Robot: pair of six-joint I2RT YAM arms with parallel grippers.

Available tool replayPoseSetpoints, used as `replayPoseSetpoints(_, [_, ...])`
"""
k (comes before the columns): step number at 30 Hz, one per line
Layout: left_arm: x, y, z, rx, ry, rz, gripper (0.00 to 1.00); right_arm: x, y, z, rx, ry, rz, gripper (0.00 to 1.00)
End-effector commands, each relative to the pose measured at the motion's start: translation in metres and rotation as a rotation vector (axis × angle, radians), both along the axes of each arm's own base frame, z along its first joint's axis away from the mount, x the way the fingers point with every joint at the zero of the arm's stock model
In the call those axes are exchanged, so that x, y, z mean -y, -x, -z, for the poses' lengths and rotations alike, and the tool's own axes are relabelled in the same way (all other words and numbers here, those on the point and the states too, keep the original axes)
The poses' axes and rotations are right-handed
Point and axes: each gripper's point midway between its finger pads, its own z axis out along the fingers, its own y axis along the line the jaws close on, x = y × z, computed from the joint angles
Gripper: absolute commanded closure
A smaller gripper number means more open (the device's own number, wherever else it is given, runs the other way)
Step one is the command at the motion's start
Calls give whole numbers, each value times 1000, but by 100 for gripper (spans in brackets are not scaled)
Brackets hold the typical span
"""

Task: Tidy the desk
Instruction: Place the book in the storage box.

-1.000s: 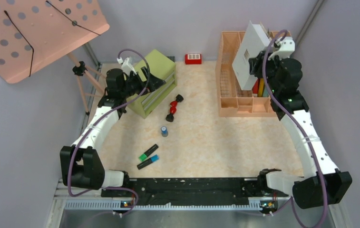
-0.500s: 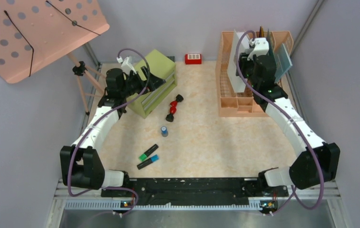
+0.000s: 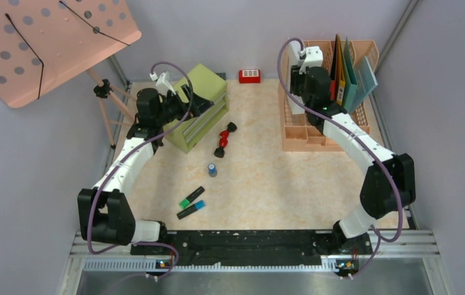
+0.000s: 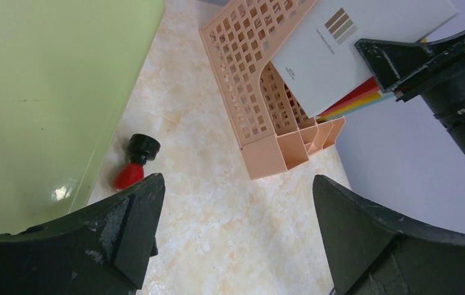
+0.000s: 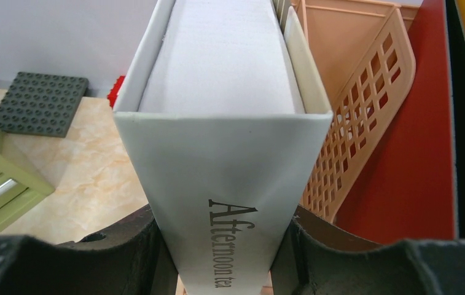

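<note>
1. The desk (image 3: 266,184), a big beige marble-look tabletop, fills the middle of the top view. It's boxed in by grey walls, with the black-and-metal rail along the near edge.
2. A peach perforated board (image 3: 45,43) on a tripod hangs over the far left corner.
3. The right arm (image 3: 365,144) comes up from its near-right base, elbow kicked out to the right, with the wrist over the far-right corner. The left arm (image 3: 125,163) stretches up the left side to the olive-green drawer cabinet (image 3: 208,92).
4. A peach plastic lattice organiser (image 3: 294,132) sits at the far right, with red, yellow and teal folders (image 3: 346,74) standing upright in it.
5. The right gripper (image 5: 220,246) is clamped on the spine end of a white hardcover book (image 5: 217,80), held upright beside the folders. The spine reads "Afternoon tea". The cover has brown stripes plus small print I can't make out.
6. The left gripper (image 4: 236,239) hangs just beside the cabinet, fingers wide apart with nothing between them.
7. Small stuff on the desk:
   - a red-and-black tool (image 3: 223,140)
   - a blue-capped little cylinder (image 3: 212,169)
   - two black highlighters, one green-tipped (image 3: 191,198) and one blue-tipped (image 3: 191,210)
   - a red studded block (image 3: 249,75) at the far wall
</note>
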Motion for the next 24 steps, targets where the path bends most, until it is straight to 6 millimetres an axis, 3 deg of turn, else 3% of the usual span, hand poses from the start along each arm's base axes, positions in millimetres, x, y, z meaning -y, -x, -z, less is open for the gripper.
replayPoseSetpoints(1, [-2,-7,-25,100,17,-18,5,-5,-17,-28,137,-23,35,100])
replayPoseSetpoints(7, [-3,-8,-20,89,16,-25,5,-10,-25,12,114,-34,31,100])
replayPoseSetpoints(17, [0,-6,-18,78,33,-10,5,-5,-11,74,131,-36,25,99])
replayPoseSetpoints(24, [-1,-5,-17,87,32,-15,5,0,-12,77,176,-11,40,99])
